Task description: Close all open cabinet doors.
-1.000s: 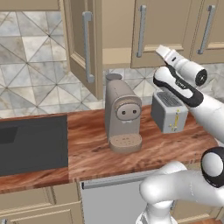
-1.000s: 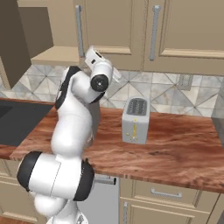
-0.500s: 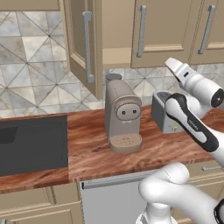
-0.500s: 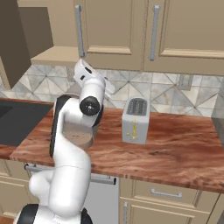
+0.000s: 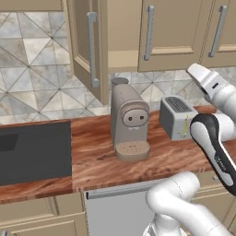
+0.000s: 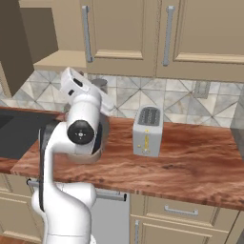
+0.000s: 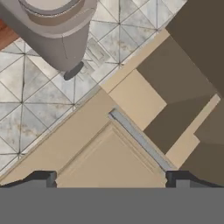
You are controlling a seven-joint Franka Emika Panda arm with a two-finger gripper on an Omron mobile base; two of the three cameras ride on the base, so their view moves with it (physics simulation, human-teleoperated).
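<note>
We judge we are lining up on the open cabinet door (image 5: 85, 50); our gripper (image 7: 109, 177) is spread, empty. Next we must push it shut.

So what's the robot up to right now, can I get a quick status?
Gripper open, holding nothing, facing the wall cabinets. One tall beige shaker cabinet door swung open, others shut. Grey coffee machine stands on the counter just below.

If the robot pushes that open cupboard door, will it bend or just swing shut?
The open cabinet door looks like a stiff framed panel, so it probably won't bend. It stands swung out from the cabinet, so a push should likely swing it on its hinges. Its smooth face and bar handle may let the fingers slide.
</note>
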